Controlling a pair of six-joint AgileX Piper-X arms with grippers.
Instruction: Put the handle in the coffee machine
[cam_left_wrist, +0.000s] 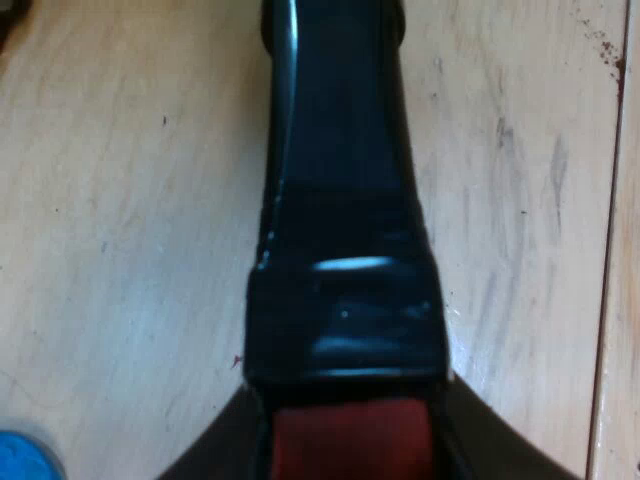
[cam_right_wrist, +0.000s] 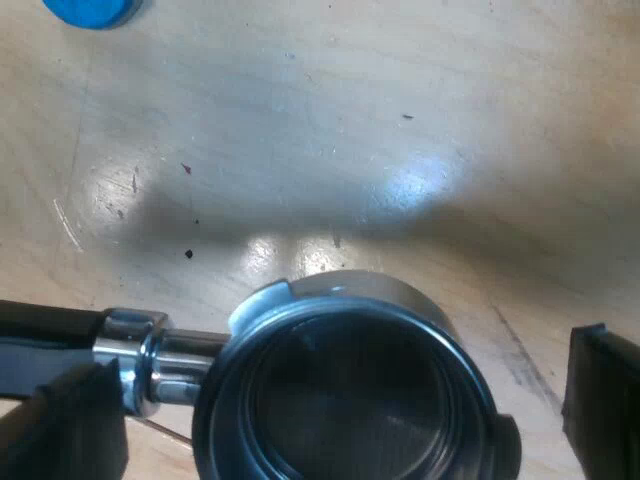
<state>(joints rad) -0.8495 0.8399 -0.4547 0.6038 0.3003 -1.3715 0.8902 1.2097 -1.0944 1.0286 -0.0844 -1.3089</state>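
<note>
1. Holder: a round metal basket seen from above, with a bright rim, a dark hollow inside and a small lug on the rim's outer wall.
2. Short chrome neck joining the basket to the handle. Glossy black, widening toward a red end, with a raised band just ahead of the red.
3. Held over the pale wooden desk, basket between the right jaws and red end at the left jaws.
4. Left jaws closed on the handle, with a dark finger pressed to each side at the red end.
5. Right jaws wide open and holding nothing. One finger standing clear of the basket with a strip of desk between, the other lying in front of the neck.
6. Bare wood open past the basket's far rim, crossed by a broad shadow and two bright glints.
7. Along the handle, bare desk on both sides, with a straight seam running roughly parallel to it on one side.
8. Blue tamper well apart from the basket, across the open wood. Also visible as a blue patch out to one side of the red end.
9. Basket's near rim cut off, as is most of the tamper.
10. In the left wrist view, handle's far end cut off before the neck, and the left fingers visible only as dark slivers.
11. Not possible to tell whether the holder rests on the desk or hangs just above it.
</note>
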